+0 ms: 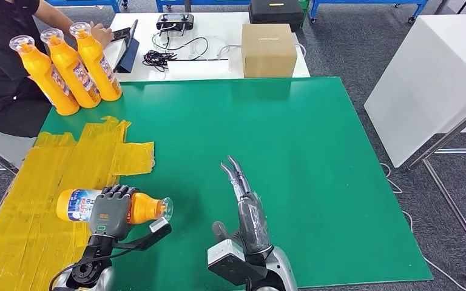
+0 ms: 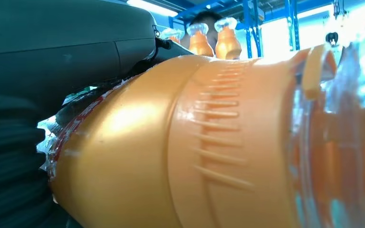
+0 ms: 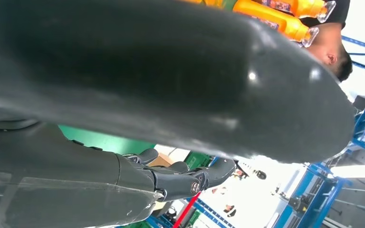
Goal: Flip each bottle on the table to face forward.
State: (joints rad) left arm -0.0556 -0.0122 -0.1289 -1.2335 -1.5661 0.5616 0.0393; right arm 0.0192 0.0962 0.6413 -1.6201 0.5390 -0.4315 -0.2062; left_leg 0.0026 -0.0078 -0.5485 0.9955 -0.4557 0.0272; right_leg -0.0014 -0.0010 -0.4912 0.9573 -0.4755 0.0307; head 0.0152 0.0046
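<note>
worktop: green mat (image 1: 315,182), yellow tape patch under the left robot hand
left robot hand (image 1: 110,212): wrapped round the orange plastic bottle lying sideways (image 1: 82,205)
right robot hand (image 1: 246,212): fingers straight, apart, holding nothing
three upright orange bottles (image 1: 67,66): far beyond the left robot hand

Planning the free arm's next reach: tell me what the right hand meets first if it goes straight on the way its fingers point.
The right hand points forward over the bare green table mat. The way looks free as far as the mat's far edge; beyond that, roughly in line, lie the black cables, though depth is uncertain.
</note>
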